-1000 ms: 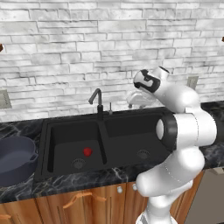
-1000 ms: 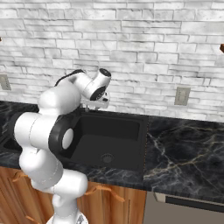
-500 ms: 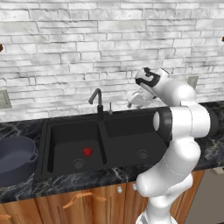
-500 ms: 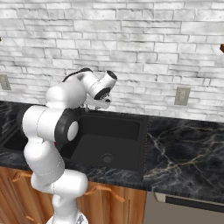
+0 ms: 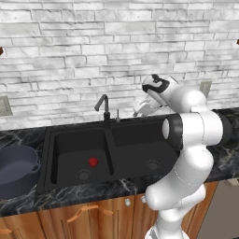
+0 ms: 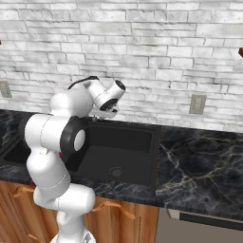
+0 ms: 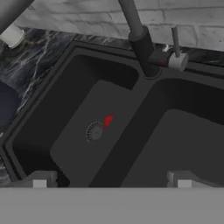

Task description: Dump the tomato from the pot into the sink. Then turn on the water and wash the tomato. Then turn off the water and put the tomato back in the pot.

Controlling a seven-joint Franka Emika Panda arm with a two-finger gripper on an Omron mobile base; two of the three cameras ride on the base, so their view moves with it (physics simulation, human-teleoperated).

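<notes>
At my far left the pot (image 5: 16, 168) sits on the counter beside the sink (image 5: 51, 154). The tomato (image 5: 93, 162) lies in the left basin, near its drain. Right of the faucet (image 5: 104, 109), my pincer (image 5: 138, 112) hangs above the right basin, fingers spread apart, gripping nothing.

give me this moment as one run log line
tomato: in left basin of sink, beside drain | pot: on counter left of sink | gripper: above sink near faucet, empty
</notes>
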